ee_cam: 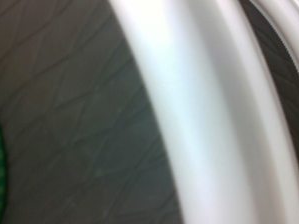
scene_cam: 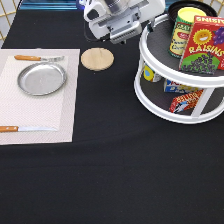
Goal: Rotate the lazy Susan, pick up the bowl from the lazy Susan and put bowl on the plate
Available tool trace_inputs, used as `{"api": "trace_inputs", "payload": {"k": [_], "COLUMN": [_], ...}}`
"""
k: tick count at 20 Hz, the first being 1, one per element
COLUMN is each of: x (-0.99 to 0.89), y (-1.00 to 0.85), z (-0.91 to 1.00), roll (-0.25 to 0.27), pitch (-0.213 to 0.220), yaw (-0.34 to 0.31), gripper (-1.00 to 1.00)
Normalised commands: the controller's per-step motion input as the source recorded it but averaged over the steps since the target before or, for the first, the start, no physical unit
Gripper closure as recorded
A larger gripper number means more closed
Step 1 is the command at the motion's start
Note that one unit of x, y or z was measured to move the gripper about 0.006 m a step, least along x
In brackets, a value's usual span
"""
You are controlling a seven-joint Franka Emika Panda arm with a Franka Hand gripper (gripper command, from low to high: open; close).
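The lazy Susan (scene_cam: 150, 62) stands at the exterior view's right, its white rim and dark grey surface filling the wrist view (ee_cam: 198, 110). The black bowl (scene_cam: 171, 7) shows only as a dark curved rim at the back of the top tier, mostly hidden behind a can and a box. My gripper (scene_cam: 145, 22) is at the exterior view's top centre, against the left edge of the top tier, close to the bowl. The silver plate (scene_cam: 42, 78) lies empty on a placemat at the left.
A yellow-lidded can (scene_cam: 182, 30) and a raisin box (scene_cam: 204, 42) stand on the top tier, with packets on the lower tier (scene_cam: 182, 95). A wooden coaster (scene_cam: 97, 58) lies between plate and turntable. Two orange-handled utensils (scene_cam: 37, 58) (scene_cam: 25, 129) lie on the placemat (scene_cam: 65, 107).
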Motion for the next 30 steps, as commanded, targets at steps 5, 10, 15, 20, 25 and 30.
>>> {"api": "trace_inputs", "payload": {"k": [5,10,15,20,25,30], "x": [0.11,0.17,0.54,0.69,0.74,0.56], "y": [0.04,0.08,0.16,0.22,0.3,0.26], "z": [-0.15,-0.15,0.02,0.07,0.07,0.19], "roll": [-0.039,-0.004,0.006,0.0,-0.003,0.0], "pitch": [-0.065,-0.029,0.024,0.019,0.0,0.003], "yaw": [0.0,0.02,0.051,0.054,0.071,0.113], "gripper": [-1.0,-1.0,-1.0,-1.0,-1.0,-1.0]}}
